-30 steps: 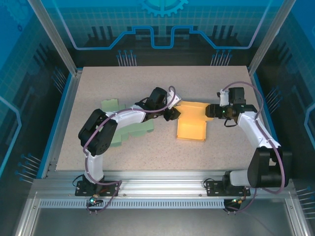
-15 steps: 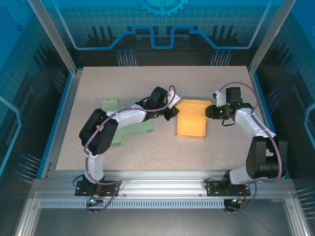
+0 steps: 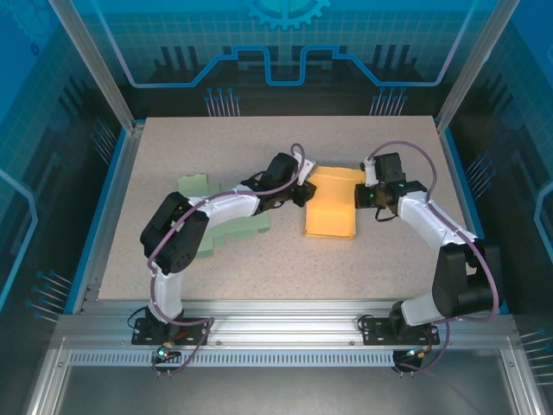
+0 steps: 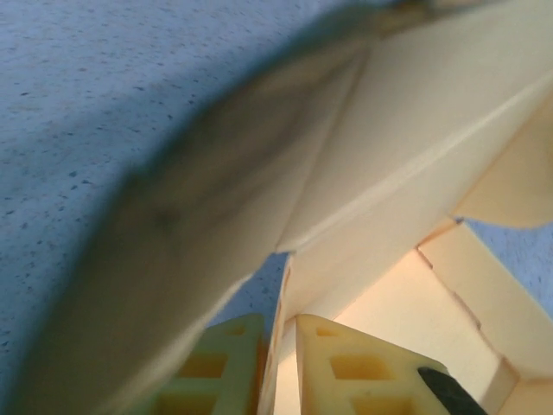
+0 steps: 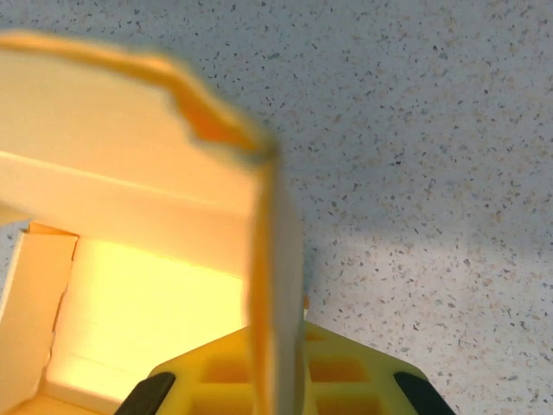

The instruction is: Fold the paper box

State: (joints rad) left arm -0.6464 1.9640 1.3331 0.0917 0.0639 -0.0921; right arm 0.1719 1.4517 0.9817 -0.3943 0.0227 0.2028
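Note:
The yellow paper box (image 3: 331,214) lies partly folded in the middle of the table, its walls half raised. My left gripper (image 3: 301,193) is at the box's far-left corner. In the left wrist view the left gripper (image 4: 278,322) is partly open around a thin box flap (image 4: 282,346) that stands between its fingers (image 4: 359,367). My right gripper (image 3: 362,197) is at the box's right side. The right wrist view has the right gripper (image 5: 276,335) shut on the upright right wall (image 5: 275,259), with the box's bright inside (image 5: 147,303) to its left.
Flat green paper pieces (image 3: 226,230) lie on the table left of the box, partly under the left arm, with a smaller green piece (image 3: 197,185) further back. The speckled tabletop (image 3: 259,268) is bordered by blue rails and metal frame posts.
The right gripper has closed on the box's side, and the left has closed only partway. The right gripper has moved left and a little back, and the box has shifted left with its walls drawn closer together.

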